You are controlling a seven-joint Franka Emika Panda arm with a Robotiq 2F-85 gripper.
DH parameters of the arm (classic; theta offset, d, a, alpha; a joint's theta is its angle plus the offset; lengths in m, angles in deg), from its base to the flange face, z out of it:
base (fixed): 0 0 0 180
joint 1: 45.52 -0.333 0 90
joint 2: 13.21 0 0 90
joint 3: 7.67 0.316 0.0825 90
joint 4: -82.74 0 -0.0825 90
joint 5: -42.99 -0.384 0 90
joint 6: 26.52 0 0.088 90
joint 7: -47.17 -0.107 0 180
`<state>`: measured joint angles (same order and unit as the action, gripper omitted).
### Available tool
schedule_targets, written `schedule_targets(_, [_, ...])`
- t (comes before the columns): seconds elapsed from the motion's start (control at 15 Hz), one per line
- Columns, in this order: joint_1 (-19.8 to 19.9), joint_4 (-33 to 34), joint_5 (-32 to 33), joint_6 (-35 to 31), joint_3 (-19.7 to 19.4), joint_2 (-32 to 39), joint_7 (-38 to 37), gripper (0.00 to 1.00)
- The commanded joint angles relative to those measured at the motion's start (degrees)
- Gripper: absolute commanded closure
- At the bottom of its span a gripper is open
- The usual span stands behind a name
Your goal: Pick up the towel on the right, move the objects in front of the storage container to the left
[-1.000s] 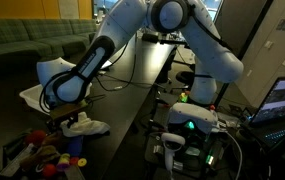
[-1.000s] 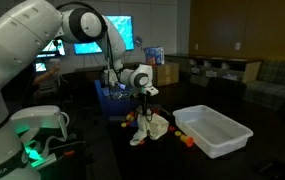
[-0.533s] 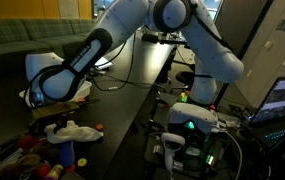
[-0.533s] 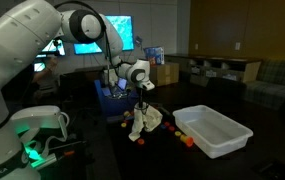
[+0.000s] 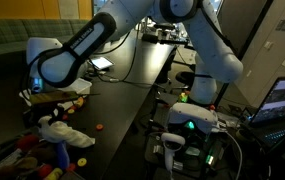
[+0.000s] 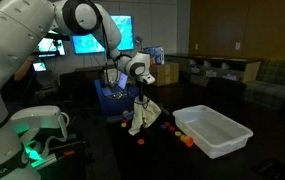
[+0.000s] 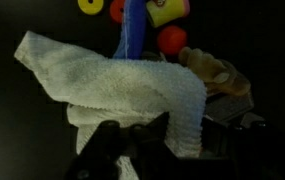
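Lifted and carried sideways over the past second, the white towel [image 6: 142,118] now hangs clear of the dark tabletop [image 6: 102,150] beneath the Franka arm's gripper [image 6: 143,99]. Earlier it drooped low among the toys [image 6: 168,129].

The jaws stand nearly closed, pinching a bunched fold at the cloth's upper edge. In the wrist view the dark fingers [image 7: 106,148] grip that fold, while the rest of the towel spreads out below the camera. Held by one edge, the cloth falls in a narrow drape. That likely keeps it from dragging across the pieces it had covered.

Past the towel in the wrist view lie a red ball [image 7: 170,40], a blue stick [image 7: 132,30], a yellow piece [image 7: 168,10] and a brown soft item [image 7: 218,76]. All rest on the table, and the gripper touches none of them.

In an exterior view the toys are scattered just in front of the white translucent storage bin [image 6: 227,143]. The bin stands apart from the hanging towel and appears empty, with no toy seen inside it. In an exterior view the towel [image 5: 60,130] hangs just above a heap of toys [image 5: 42,160] near the table's edge.

The pick-up half of the job looks done. Moving the toys to the left has not yet started.
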<state>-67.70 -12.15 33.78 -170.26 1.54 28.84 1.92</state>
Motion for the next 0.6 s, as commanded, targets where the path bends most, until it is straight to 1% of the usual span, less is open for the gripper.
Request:
schedule_targets(0.0, [5.8,-13.0,-4.3,-1.0,2.1,-11.3,8.2,0.96])
schedule_targets(0.27, [9.8,-23.2,-7.3,-1.4,-0.5,-20.1,11.2,0.96])
schedule_targets(0.53, [13.5,-32.7,-6.7,-1.4,-5.4,-28.5,10.0,0.96])
